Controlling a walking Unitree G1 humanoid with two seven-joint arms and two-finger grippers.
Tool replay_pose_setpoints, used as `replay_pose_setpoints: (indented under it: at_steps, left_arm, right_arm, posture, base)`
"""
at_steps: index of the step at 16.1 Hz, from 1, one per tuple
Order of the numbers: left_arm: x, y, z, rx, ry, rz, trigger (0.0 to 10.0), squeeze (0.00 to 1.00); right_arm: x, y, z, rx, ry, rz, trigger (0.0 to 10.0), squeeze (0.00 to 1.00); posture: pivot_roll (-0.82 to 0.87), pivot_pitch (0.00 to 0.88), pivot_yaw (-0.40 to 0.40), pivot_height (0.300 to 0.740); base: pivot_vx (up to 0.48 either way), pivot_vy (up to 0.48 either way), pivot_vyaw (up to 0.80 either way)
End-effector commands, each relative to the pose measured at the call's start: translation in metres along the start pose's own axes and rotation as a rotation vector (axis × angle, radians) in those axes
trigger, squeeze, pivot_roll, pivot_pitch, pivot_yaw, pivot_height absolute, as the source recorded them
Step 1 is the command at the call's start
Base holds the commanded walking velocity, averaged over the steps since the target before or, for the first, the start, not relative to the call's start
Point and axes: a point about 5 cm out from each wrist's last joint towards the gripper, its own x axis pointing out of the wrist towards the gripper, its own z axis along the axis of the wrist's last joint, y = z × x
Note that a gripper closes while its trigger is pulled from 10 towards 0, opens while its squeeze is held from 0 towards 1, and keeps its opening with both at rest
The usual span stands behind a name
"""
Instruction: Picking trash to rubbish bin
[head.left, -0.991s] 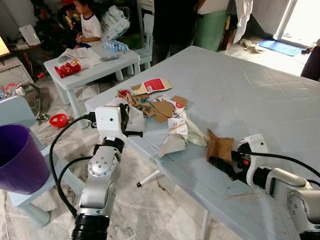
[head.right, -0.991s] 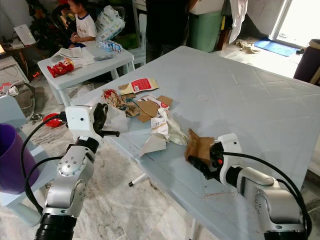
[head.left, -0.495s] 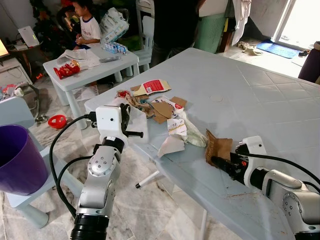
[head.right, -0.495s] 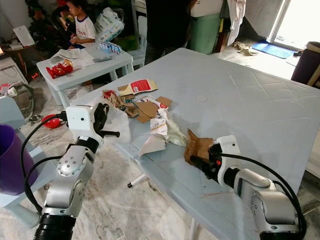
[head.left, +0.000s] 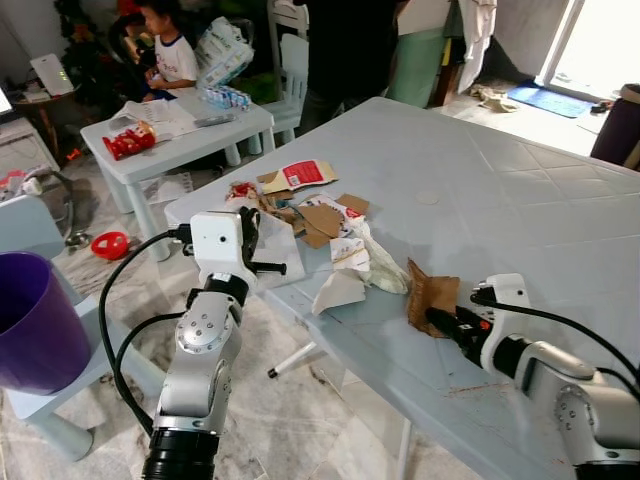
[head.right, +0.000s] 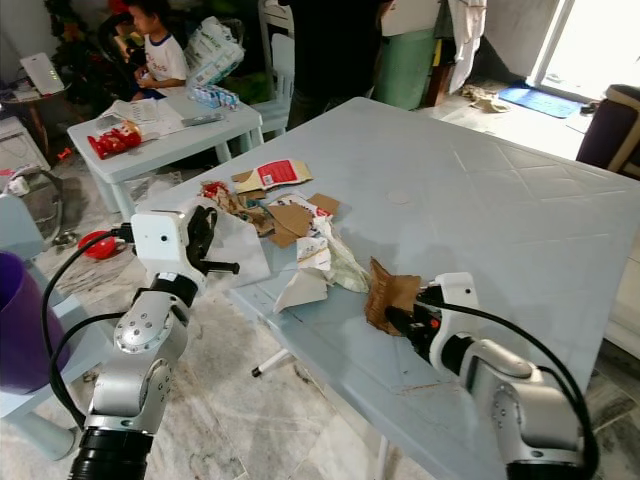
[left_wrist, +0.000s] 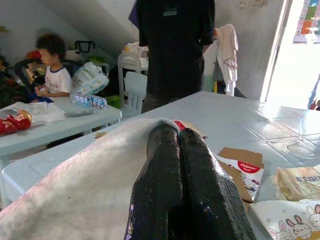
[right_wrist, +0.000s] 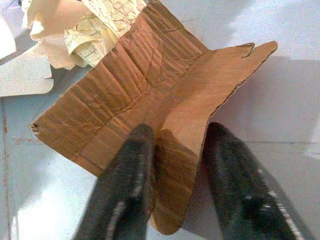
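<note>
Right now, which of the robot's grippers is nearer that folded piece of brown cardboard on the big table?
The right gripper: its open fingers straddle the folded brown cardboard. The left gripper is across the trash pile, shut on a white paper sheet.

— What's behind the big table (head.left: 520, 190)?

— A small table (head.left: 190, 128), off its far left corner, with papers (head.left: 155, 112), a red packet (head.left: 128, 143) and a carton (head.left: 228, 96) on it. A child (head.left: 168, 52) sits behind it.

— Anyone else?

— A person in black (head.left: 350, 45) at the big table's far edge, beside a white chair (head.left: 292, 70). A blue mat (head.left: 550, 99) lies by the door.
</note>
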Motion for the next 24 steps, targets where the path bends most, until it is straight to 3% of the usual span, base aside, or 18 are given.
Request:
replay_pose_setpoints:
  at_steps: [1, 2, 5, 10, 12, 16, 24]
  left_arm:
    - [0.003, -0.001, 0.007, -0.003, -0.03, 0.001, 0.0, 0.0]
    - [0.004, -0.001, 0.008, -0.007, -0.038, 0.003, 0.0, 0.0]
    - [0.005, -0.002, 0.01, -0.008, -0.045, 0.001, 0.0, 0.0]
    - [0.002, 0.001, 0.011, 0.005, -0.059, 0.022, 0.0, 0.0]
    - [0.006, 0.0, 0.015, 0.011, -0.077, 0.031, 0.0, 0.0]
    - [0.007, 0.001, 0.015, 0.01, -0.078, 0.053, 0.0, 0.0]
    - [0.008, 0.003, 0.017, 0.011, -0.081, 0.092, 0.0, 0.0]
  right_arm:
    - [0.006, 0.01, -0.014, 0.046, 0.051, 0.035, 0.0, 0.0]
    - [0.01, 0.017, -0.017, 0.063, 0.045, 0.043, 0.0, 0.0]
    - [0.013, 0.017, -0.017, 0.121, 0.02, 0.01, 0.0, 0.0]
    - [0.012, 0.002, 0.004, 0.18, -0.137, -0.163, 0.0, 0.0]
    - [0.012, -0.001, 0.028, 0.096, -0.225, -0.205, 0.0, 0.0]
    - [0.003, -0.009, 0.058, 0.027, -0.402, -0.337, 0.0, 0.0]
    - [0.007, -0.006, 0.077, 0.005, -0.498, -0.353, 0.0, 0.0]
  posture:
    - [-0.01, 0.0, -0.003, 0.74]
    - [-0.01, 0.0, -0.004, 0.74]
    - [-0.02, 0.0, -0.003, 0.74]
    - [-0.02, 0.0, -0.005, 0.74]
    - [-0.02, 0.0, -0.004, 0.74]
    - [-0.01, 0.0, -0.005, 0.74]
    - [-0.01, 0.0, -0.01, 0.74]
  base:
    - [0.0, 0.0, 0.0]
    - [0.0, 0.0, 0.0]
    - [0.0, 0.0, 0.0]
    - [0.0, 0.0, 0.0]
    - [0.0, 0.0, 0.0]
    - [0.0, 0.0, 0.0]
    - [0.0, 0.0, 0.7]
